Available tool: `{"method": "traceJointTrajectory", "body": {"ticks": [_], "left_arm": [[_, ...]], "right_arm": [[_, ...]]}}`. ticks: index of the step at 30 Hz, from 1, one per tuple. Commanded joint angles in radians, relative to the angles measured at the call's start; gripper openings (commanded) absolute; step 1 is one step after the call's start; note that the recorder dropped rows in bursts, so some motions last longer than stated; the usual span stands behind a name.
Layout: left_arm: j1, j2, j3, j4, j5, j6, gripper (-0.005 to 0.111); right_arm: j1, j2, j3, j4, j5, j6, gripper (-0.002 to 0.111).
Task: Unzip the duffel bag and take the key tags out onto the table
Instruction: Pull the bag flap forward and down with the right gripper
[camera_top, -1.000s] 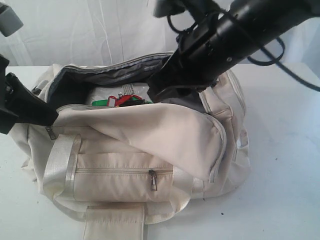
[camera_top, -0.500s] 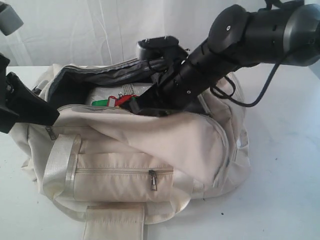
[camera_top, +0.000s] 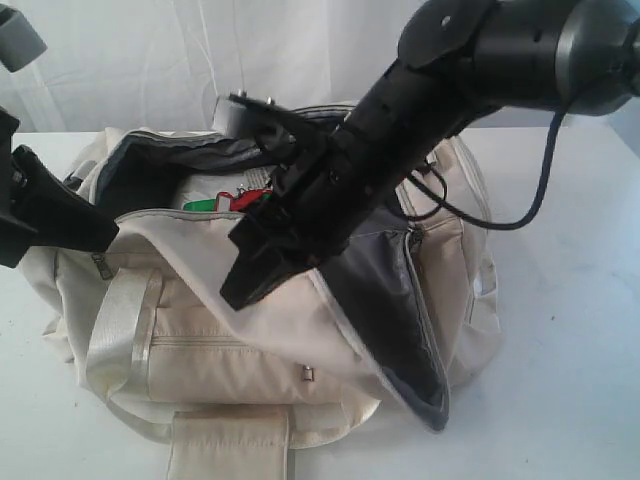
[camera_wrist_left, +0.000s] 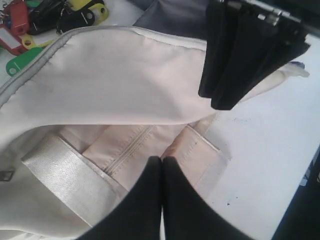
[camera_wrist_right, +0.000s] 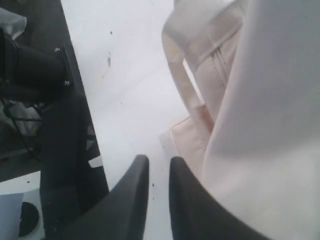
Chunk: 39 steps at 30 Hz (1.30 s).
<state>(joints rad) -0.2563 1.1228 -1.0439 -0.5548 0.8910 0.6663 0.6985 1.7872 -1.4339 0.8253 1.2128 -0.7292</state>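
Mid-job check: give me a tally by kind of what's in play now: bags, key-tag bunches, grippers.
Duffel bag: 1
Bunch of key tags: 1, lying inside the open bag
Grippers: 2, the left gripper and the right gripper
Total: 4

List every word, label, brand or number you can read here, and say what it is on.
No text can be read in any view.
key tags: the label windows are too small and blurred to show any writing.
duffel bag: no brand or print shows on the fabric, straps or pulls.
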Motion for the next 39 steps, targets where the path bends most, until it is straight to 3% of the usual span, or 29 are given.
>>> {"method": "traceJointTrajectory", "body": {"ticks": [1, 3, 4, 7, 11, 19, 32, 39], "left_arm": [[-0.007, -0.01, -0.003, -0.019, 0.023, -0.006, 0.0], [-0.007, -0.01, -0.003, -0.019, 0.023, -0.006, 0.0], [-0.007, -0.01, -0.003, -0.019, 0.023, -0.006, 0.0], [-0.007, -0.01, -0.003, -0.019, 0.023, -0.006, 0.0], [-0.007, -0.01, -0.003, -0.025, 0.023, -0.006, 0.0], [-0.007, -0.01, -0.003, -0.025, 0.028, -0.006, 0.0], [-0.007, -0.01, -0.003, -0.027, 0.029, -0.006, 0.0], [-0.007, -0.01, -0.003, -0.027, 0.032, -0.006, 0.0]], "right_arm": [[-0.001, -0.084, -0.072, -0.177, -0.25, 0.03, 0.015], [-0.001, -0.087, -0.066, -0.404, -0.45, 0.26, 0.015], [-0.001, -0.067, -0.066, -0.497, -0.463, 0.356, 0.015], [-0.001, 0.021, -0.066, -0.521, -0.439, 0.374, 0.015], [-0.001, 0.135, -0.066, -0.451, -0.397, 0.371, 0.015], [0.023, 0.149, -0.066, -0.057, -0.225, 0.072, 0.015], [0.119, 0.149, -0.066, -0.052, -0.145, 0.056, 0.015], [0.18, 0.145, -0.07, -0.013, -0.002, -0.013, 0.015]]}}
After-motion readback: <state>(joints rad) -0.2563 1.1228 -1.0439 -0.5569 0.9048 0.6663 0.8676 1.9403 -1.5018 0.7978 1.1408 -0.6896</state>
